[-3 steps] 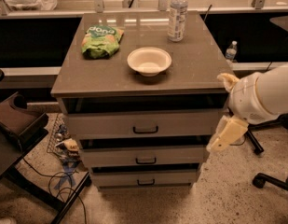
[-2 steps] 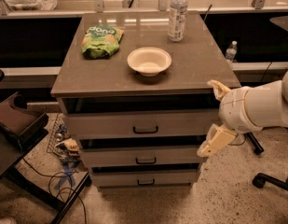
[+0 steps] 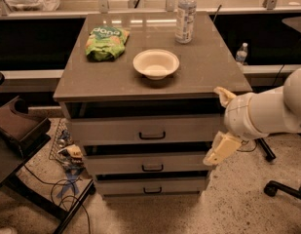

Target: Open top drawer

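Observation:
The top drawer (image 3: 116,129) is the widest grey front of three in the cabinet, and its black bar handle (image 3: 152,136) sits at centre. It looks shut, flush with the two smaller drawers below. My gripper (image 3: 221,123) is at the right end of the top drawer, by the cabinet's right front corner. It is open: one cream finger (image 3: 223,95) points up near the tabletop's edge and the other (image 3: 219,150) points down beside the middle drawer. It holds nothing and is well to the right of the handle.
On the cabinet top (image 3: 208,72) are a green chip bag (image 3: 106,42), a white bowl (image 3: 156,63) and a water bottle (image 3: 185,14). A small bottle (image 3: 241,53) stands on the ledge behind. Chair legs (image 3: 281,186) are at right, a dark seat (image 3: 18,126) and cables (image 3: 67,179) at left.
My arm and gripper have moved left, from beside the cabinet to its right front corner, with the fingers staying spread. The drawers have not moved.

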Robot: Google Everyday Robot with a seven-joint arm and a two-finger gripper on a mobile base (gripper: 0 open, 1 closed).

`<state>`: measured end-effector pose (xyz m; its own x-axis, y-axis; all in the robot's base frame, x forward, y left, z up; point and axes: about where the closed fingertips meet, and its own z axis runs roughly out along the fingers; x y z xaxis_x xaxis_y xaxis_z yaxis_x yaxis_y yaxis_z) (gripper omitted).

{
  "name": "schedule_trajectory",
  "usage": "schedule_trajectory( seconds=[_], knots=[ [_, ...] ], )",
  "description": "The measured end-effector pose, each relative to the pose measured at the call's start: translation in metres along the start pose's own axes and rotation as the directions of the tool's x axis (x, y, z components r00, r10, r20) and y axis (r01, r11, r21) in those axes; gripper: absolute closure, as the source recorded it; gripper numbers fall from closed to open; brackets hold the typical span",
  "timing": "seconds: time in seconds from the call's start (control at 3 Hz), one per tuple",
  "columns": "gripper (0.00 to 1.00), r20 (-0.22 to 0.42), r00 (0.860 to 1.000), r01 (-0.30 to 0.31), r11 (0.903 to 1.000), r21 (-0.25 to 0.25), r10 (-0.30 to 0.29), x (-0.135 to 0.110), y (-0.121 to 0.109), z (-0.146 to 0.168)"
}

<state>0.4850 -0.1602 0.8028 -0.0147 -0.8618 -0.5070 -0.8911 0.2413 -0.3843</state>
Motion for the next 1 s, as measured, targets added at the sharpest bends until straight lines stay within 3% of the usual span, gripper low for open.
schedule_trajectory(
  seconds=[0.67, 1.0],
  knots=[
    [0.00, 0.031, 0.999, 0.011, 0.9983, -0.056, -0.009, 0.025, 0.007, 0.075],
    [0.00, 0.032, 0.999, 0.024, 0.9966, -0.079, -0.022, 0.040, -0.001, 0.116]
  ],
)
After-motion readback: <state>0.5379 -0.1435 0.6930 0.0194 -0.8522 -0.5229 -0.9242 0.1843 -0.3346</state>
